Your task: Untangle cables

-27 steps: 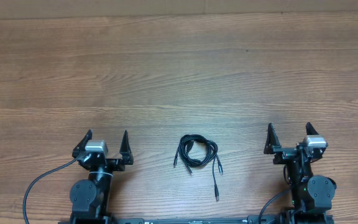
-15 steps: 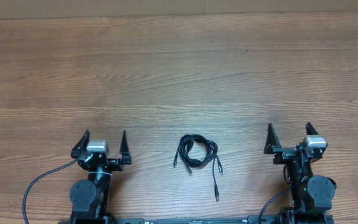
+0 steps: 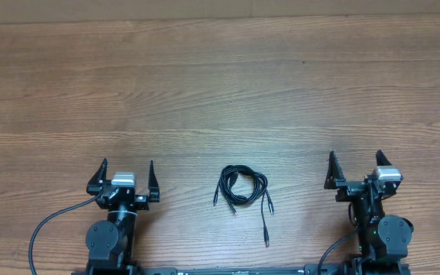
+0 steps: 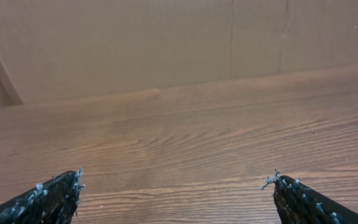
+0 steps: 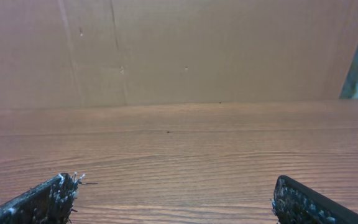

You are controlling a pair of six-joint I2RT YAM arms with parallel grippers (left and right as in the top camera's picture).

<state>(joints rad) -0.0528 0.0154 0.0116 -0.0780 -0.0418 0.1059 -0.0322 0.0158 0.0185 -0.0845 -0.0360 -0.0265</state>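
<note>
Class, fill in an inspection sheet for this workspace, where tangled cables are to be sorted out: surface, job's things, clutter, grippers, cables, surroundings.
Surface: wooden table, brown grain running side to side.
Job's things: cable bundle, thin black cords coiled together between the two arms; one plug end trails toward the near edge.
Clutter: nothing seen.
Grippers: left gripper and right gripper are both open and empty, one on either side of the bundle, not touching it.
Cables: arm wires, thick and black, loop beside each arm base, away from the bundle.
Surroundings: cardboard wall behind the table.
</note>
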